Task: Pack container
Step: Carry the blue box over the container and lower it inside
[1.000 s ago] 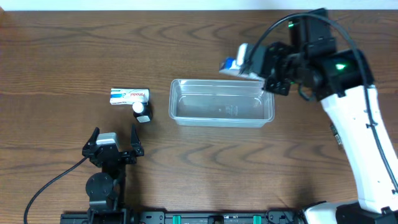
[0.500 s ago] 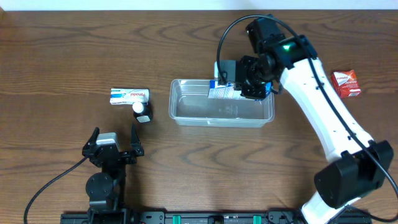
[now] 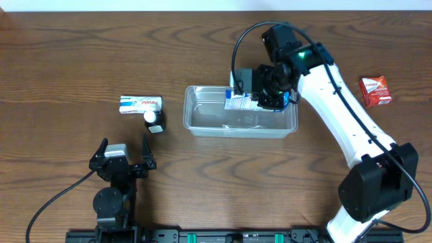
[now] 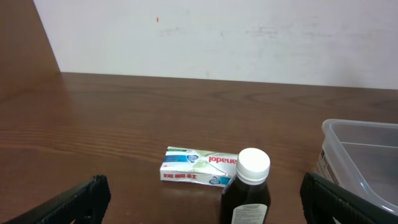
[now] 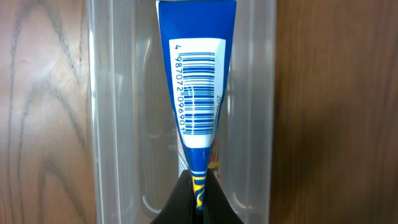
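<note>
The clear plastic container lies in the middle of the table; it also shows in the right wrist view and at the right edge of the left wrist view. My right gripper is shut on a blue and white tube with a barcode, holding it inside the container at its far right part. My left gripper is open and empty near the front left. A white box and a dark bottle with a white cap stand left of the container.
A red box lies at the far right of the table, beyond my right arm. The wooden table runs to a white wall at the back.
My right gripper carried the blue and white tube from above the container's far right corner leftwards and down into the container. The left arm has not moved.
</note>
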Controlling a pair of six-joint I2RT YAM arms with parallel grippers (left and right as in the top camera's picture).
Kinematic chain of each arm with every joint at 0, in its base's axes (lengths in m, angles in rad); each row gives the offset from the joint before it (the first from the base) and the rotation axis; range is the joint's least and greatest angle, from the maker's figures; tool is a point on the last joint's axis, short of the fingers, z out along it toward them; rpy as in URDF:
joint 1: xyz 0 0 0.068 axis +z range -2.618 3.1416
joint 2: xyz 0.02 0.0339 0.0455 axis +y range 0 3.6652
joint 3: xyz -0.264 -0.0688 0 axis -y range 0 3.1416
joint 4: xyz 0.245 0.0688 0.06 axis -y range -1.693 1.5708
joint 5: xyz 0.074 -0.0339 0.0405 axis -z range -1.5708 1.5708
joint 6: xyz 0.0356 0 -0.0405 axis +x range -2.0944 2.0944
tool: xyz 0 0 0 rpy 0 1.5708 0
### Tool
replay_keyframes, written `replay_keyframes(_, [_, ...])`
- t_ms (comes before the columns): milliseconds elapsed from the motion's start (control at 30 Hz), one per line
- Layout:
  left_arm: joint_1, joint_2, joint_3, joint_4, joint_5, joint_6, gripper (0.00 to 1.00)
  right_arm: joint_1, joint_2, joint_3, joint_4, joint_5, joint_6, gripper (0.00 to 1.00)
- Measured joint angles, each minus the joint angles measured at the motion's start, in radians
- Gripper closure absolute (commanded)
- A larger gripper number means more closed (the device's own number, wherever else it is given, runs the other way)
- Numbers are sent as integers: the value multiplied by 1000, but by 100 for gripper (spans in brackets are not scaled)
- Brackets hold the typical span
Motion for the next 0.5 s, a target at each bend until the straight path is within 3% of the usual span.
replay_keyframes(500, [0,0,0,0,0,0,2,0,0,-192,178,0,-54,99])
